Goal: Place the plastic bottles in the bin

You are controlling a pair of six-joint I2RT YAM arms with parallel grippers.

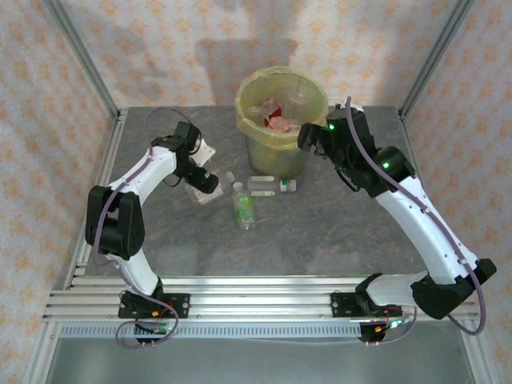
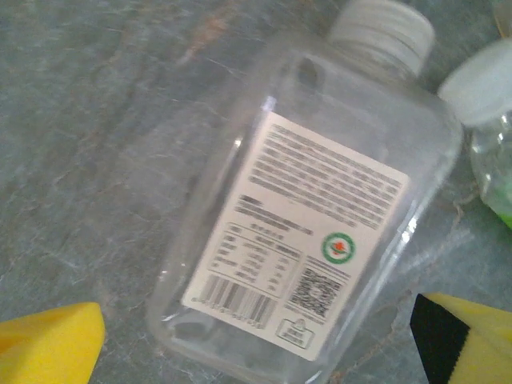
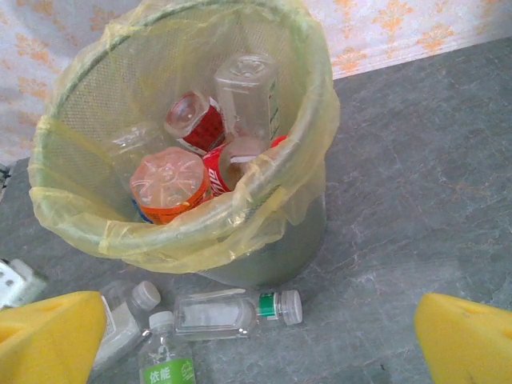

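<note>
Hovering beside the rim of the bin [image 3: 312, 120], our right gripper [image 1: 309, 138] stands wide open and empty, with several plastic bottles [image 3: 170, 182] lying inside the bin. Left of the bin, our left gripper [image 1: 206, 182] is spread just as wide over a clear flat bottle [image 2: 320, 224] on the table [image 1: 336, 232], its yellow fingertips [image 2: 48, 344] on either side and not clamped on it. More bottles [image 1: 244, 206] lie just in front of the bin.

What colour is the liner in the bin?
Translucent yellow-green. The liner shows best in the right wrist view.
</note>
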